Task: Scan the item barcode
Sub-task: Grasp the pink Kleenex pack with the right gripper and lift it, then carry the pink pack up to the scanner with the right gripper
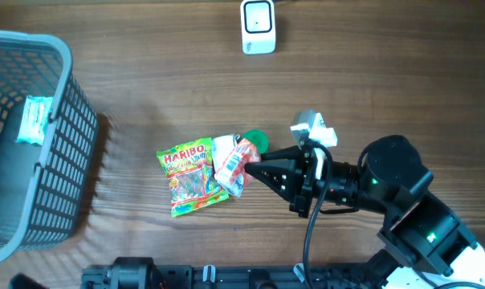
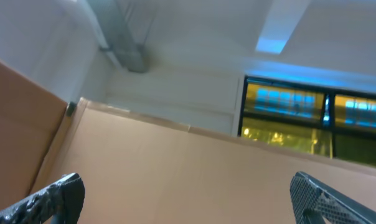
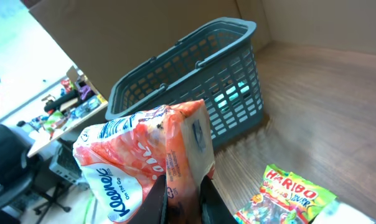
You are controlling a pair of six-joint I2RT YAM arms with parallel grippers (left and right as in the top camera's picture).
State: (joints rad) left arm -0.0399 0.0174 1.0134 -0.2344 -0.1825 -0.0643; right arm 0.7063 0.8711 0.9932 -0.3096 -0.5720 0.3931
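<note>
Right claw on wrist-view Kleenex pack

Grey basket standing at left edge of surface, pale green packet lying inside. Haribo bag lying mid-surface, green round thing showing nearby.

The tissue pack is held up just right of the candy bag, basket far left, scanner behind
</note>
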